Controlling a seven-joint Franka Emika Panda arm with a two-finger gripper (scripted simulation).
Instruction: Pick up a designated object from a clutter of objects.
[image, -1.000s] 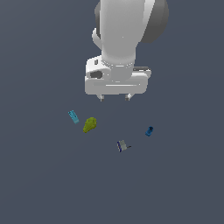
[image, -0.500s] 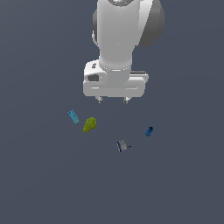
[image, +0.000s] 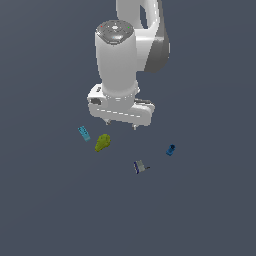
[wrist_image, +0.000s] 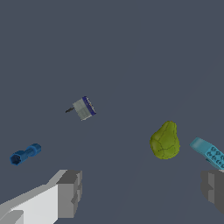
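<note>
Currently the gripper (image: 120, 123) hangs with its jaws spread apart and empty above the counter (image: 210, 210). The olive lump (image: 102, 142) lies at centre-left of the exterior view, down-left of the fingertips, just beside the light-blue block (image: 84, 133), its tapered axis running diagonally.

**Surface Finish and Apparent Materials**

The white, smooth-shelled robot arm (image: 117, 65) has a satin, plastic-like finish with a darker grey joint section. The gripper (image: 120, 124) carries matt grey, ridged fingertips (wrist_image: 70, 194). The olive-green lumpy blob (wrist_image: 165, 141) appears matt and bumpy. The light-blue flat block (wrist_image: 208, 152) shows a studded face. The dark-blue small cylinder (wrist_image: 25, 154) looks smooth. The grey-and-navy boxy piece (wrist_image: 84, 108) is matt. The dark grey floor (image: 210, 210) is uniformly matt.
</note>
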